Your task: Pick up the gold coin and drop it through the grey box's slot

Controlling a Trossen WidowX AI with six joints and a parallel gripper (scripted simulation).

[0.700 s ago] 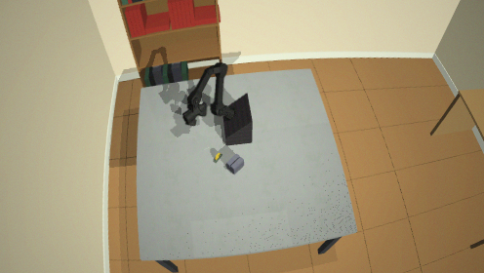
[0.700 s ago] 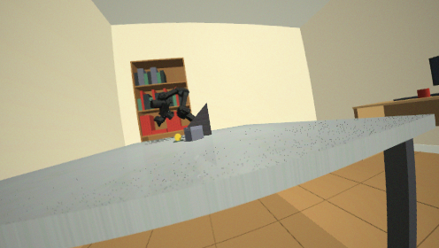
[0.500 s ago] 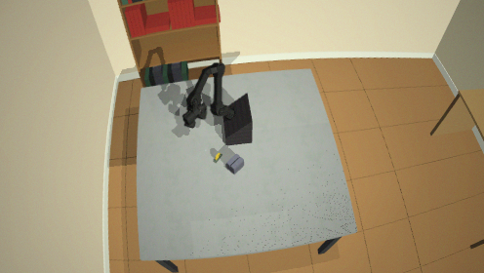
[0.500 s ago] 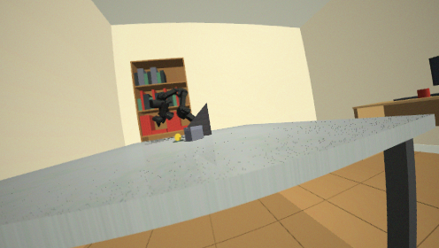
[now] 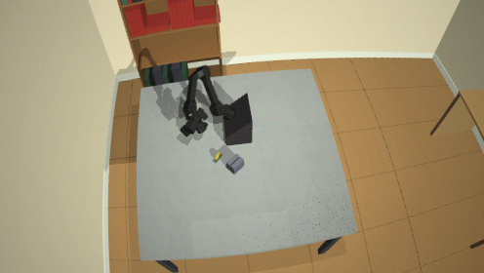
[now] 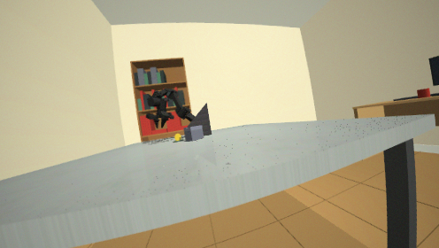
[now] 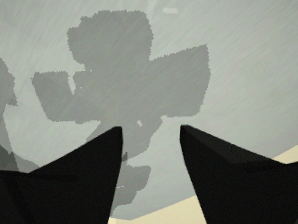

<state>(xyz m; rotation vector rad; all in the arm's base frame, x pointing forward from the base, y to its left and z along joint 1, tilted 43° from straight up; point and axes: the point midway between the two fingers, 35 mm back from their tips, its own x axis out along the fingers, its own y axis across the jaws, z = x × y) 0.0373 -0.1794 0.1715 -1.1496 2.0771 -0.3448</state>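
The gold coin [image 5: 219, 156] [image 6: 178, 137] stands on edge in the dark-green holder [image 5: 215, 160], of which little shows. The grey box [image 5: 235, 165] [image 6: 194, 133] is closed and stands close beside the holder, to its right in the top and exterior views. A dark slot line crosses its lid in the top view. My gripper [image 5: 186, 131] [image 6: 164, 126] [image 7: 151, 133] is raised above the table, up and to the left of the coin in the top view. In the wrist view its fingers are apart with nothing between them. The wrist view shows neither coin nor box.
A dark wedge-shaped block [image 5: 240, 128] [image 6: 204, 122] stands on the table [image 5: 273, 185] [image 6: 265, 137], beside the arm and behind the box. A bookcase [image 5: 171, 46] [image 6: 159, 83] stands beyond the table's back edge. Shadows of the arm fall on the table in the wrist view.
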